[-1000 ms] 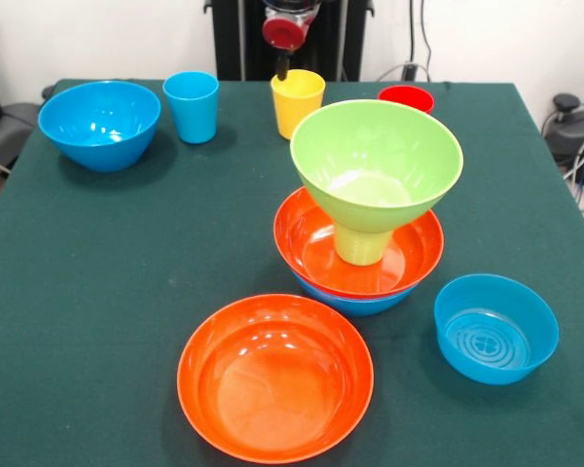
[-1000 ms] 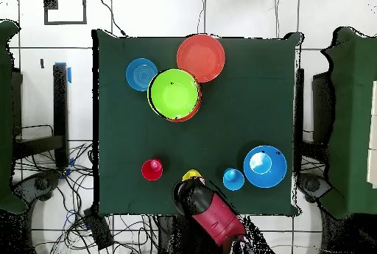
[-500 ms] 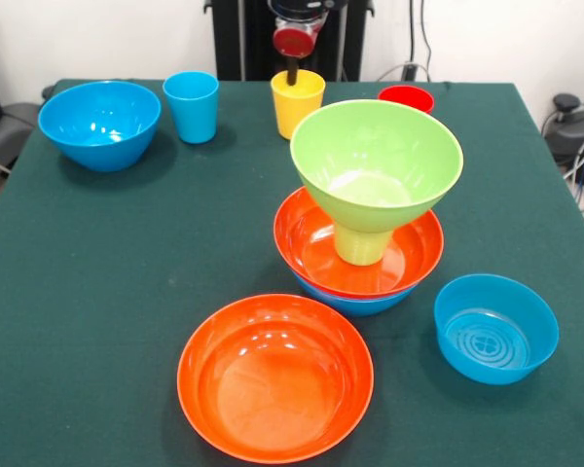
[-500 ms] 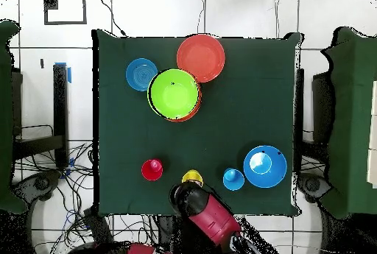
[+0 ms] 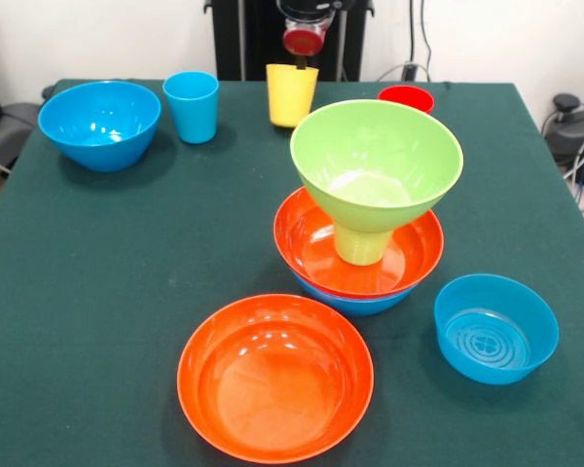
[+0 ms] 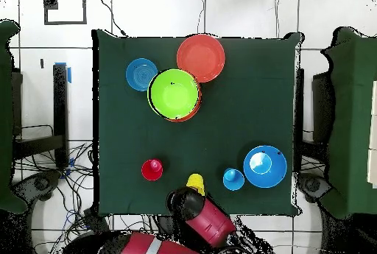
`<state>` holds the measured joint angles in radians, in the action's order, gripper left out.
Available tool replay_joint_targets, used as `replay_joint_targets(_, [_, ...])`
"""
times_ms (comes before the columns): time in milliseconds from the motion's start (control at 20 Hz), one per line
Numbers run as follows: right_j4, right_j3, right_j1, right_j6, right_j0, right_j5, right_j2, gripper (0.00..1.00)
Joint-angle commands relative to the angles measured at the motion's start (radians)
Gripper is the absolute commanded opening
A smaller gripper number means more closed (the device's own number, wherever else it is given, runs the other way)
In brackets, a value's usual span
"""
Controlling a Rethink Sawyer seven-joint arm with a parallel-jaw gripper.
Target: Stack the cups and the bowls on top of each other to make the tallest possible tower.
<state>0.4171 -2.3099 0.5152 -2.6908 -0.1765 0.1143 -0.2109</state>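
The tower stands mid-table: a blue bowl [image 5: 355, 302] at the bottom, an orange bowl [image 5: 316, 238] in it, an upturned green cup [image 5: 360, 245], and a lime green bowl [image 5: 375, 161] on top, also seen from above [image 6: 174, 94]. At the far edge my gripper [image 5: 300, 65] is shut on the rim of the yellow cup [image 5: 291, 97], which hangs slightly tilted just off the cloth. From overhead, the yellow cup [image 6: 195, 183] pokes out from under the gripper [image 6: 190, 194].
A blue cup [image 5: 192, 105] and a deep blue bowl [image 5: 99, 124] sit far left. A red cup [image 5: 406, 97] is behind the tower. A wide orange bowl [image 5: 275, 375] and a small blue bowl [image 5: 494, 328] lie near the front edge.
The gripper came down onto the yellow cup's rim, closed, and has lifted and tilted the cup off the table. Nothing else moved.
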Motion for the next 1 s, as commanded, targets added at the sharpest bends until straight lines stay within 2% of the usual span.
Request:
replay_joint_targets(50, [-0.04, 0.021, -0.063, -0.09, 0.019, -0.079, 0.092, 1.0])
replay_joint_targets(200, [-0.044, 0.041, -0.061, -0.076, 0.031, -0.055, 0.069, 1.0])
replay_joint_targets(250, [-0.062, 0.049, -0.059, -0.064, 0.03, -0.072, 0.065, 0.0])
replay_joint_targets(400, [-0.085, 0.056, -0.054, -0.044, 0.028, -0.091, 0.058, 0.0])
replay_joint_targets(550, [-0.104, 0.063, -0.051, -0.032, 0.003, -0.07, 0.061, 0.0])
replay_joint_targets(700, [-0.12, 0.079, -0.047, -0.029, 0.011, -0.059, 0.037, 0.0])
replay_joint_targets(750, [-0.124, 0.07, -0.04, -0.03, -0.017, -0.051, 0.058, 0.0])
replay_joint_targets(850, [-0.138, 0.085, -0.044, -0.028, 0.008, -0.059, 0.027, 0.0])
replay_joint_targets(1000, [-0.142, 0.08, -0.034, -0.035, -0.009, -0.042, 0.04, 0.0])
